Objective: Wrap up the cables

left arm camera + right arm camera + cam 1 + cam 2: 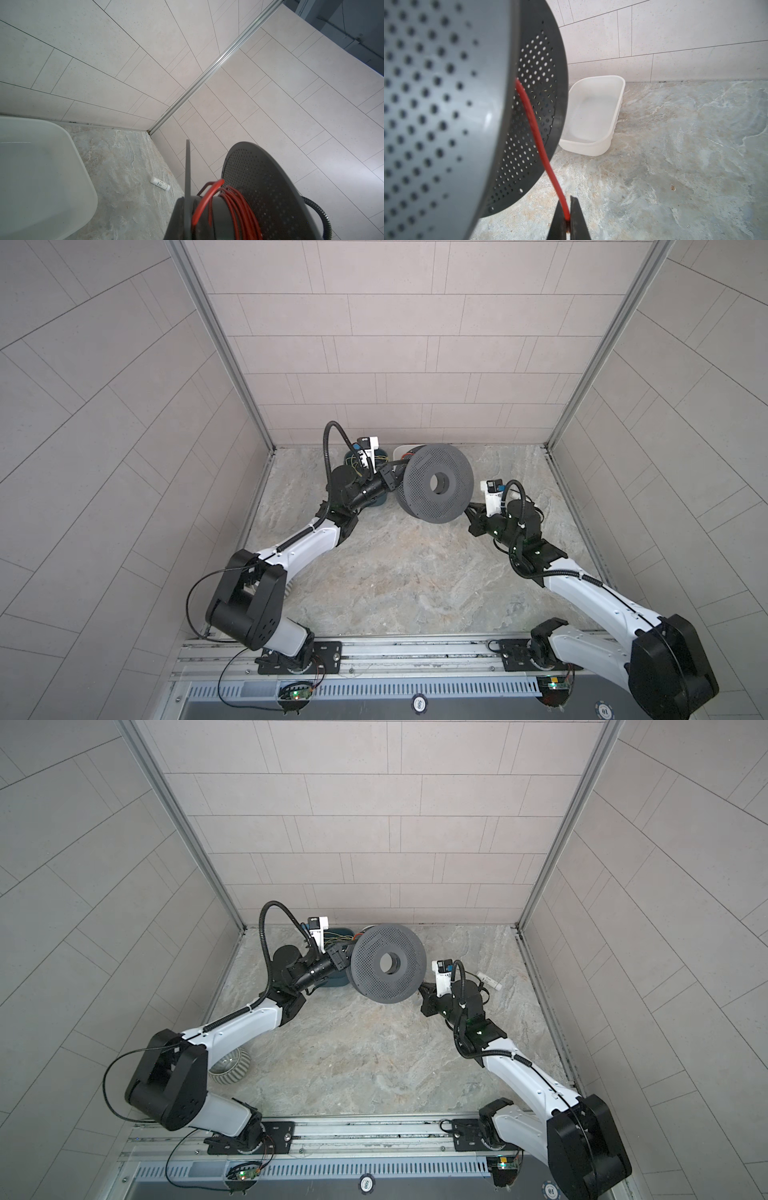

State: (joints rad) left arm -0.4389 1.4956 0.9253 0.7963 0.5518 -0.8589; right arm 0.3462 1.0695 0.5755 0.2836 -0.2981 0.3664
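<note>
A grey perforated spool (436,485) (388,965) hangs tilted above the table at the back middle. My left gripper (392,479) (343,957) meets its left-hand flange from the left and is shut on it. In the left wrist view the red-orange cable (234,199) lies wound in several turns on the hub between the flanges (266,187). One strand of cable (537,135) runs from the spool (446,104) down into my right gripper (568,209), which is shut on it just below the spool's right rim (471,512).
A white tub (593,116) (41,166) stands against the back wall behind the spool. A small white tube (160,184) (490,981) lies near the right wall. A blue container (338,934) holds yellow-green wires under the left wrist. A ribbed bowl (230,1065) sits front left.
</note>
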